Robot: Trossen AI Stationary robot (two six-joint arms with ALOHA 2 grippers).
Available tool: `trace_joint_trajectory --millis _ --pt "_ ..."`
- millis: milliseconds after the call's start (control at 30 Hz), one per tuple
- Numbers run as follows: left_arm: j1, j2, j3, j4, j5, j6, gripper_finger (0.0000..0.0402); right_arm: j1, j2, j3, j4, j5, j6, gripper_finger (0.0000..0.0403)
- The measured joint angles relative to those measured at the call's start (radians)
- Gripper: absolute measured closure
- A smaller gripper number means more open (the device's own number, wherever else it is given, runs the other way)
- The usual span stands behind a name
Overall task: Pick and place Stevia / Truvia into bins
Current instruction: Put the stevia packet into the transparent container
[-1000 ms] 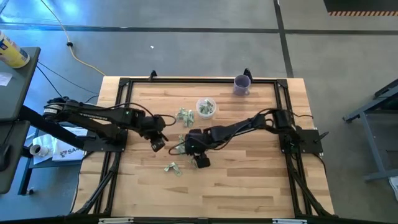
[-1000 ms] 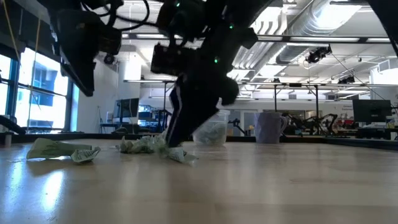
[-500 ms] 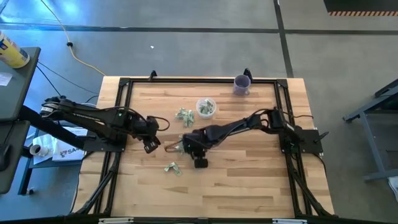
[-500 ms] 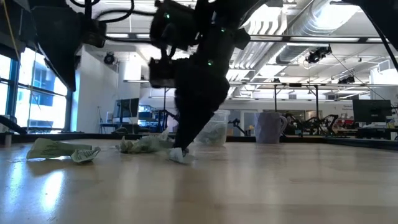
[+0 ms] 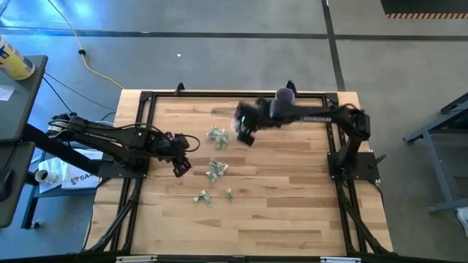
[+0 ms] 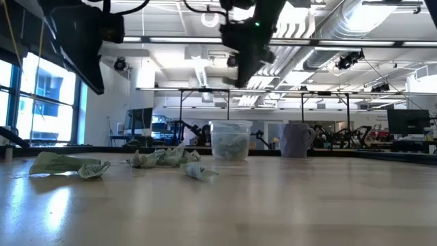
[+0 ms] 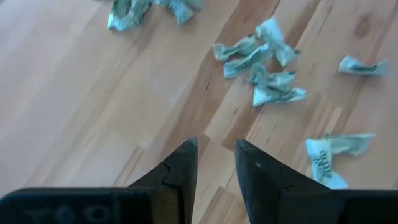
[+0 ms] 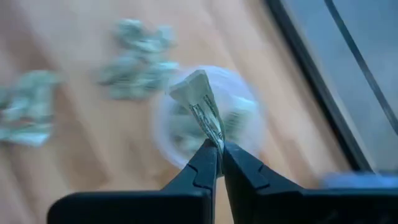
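Several crumpled pale green and white Stevia packets (image 5: 216,171) lie loose on the wooden table, also in the low view (image 6: 160,158) and the left wrist view (image 7: 261,53). The clear cup (image 6: 231,140) stands on its base toward the far side, with packets inside. My right gripper (image 5: 245,133) hangs high above the cup (image 8: 249,109), shut on one packet (image 8: 202,102). My left gripper (image 5: 181,166) hovers over bare wood at the left, open, nothing between its fingers (image 7: 249,180). My right gripper pinches one end of a packet (image 8: 214,138) between its two fingertips. The fingers slant down from above. The packet sticks out beyond the fingertips, lifted clear of the table, over the clear cup's mouth.
A purple cup (image 5: 284,98) stands at the far right, close behind my right arm, and shows beside the clear cup in the low view (image 6: 295,140). A black frame (image 5: 146,98) borders the table. Bare wood lies along the near side.
My right gripper has taken one packet off the middle of the table, risen high and swung toward the far edge until it hangs over the clear cup, turning as it went. The other packets lie where they were.
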Motion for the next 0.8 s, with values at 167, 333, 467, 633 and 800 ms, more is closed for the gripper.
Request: trace_joint_trajectory --millis 167,333,467,633,800 --pt "0.0 0.0 0.0 0.039 -0.002 0.002 0.0261 -0.117 0.032 -0.023 0.005 -0.139 -0.079 0.0398" --pt "0.0 0.0 0.0 0.046 -0.002 -0.038 0.0261 -0.128 0.049 -0.064 0.138 -0.197 -0.142 0.0377" --pt "0.0 0.0 0.0 0.045 -0.002 -0.085 0.0261 -0.139 0.066 -0.112 0.15 -0.146 -0.172 0.0379" --pt "0.0 0.001 0.0 0.045 -0.002 -0.12 0.0261 -0.148 0.059 -0.16 0.264 -0.163 -0.205 0.0398" --pt "0.0 0.0 0.0 0.044 -0.014 -0.13 0.0261 -0.16 0.08 -0.191 0.328 -0.157 -0.205 0.0385"
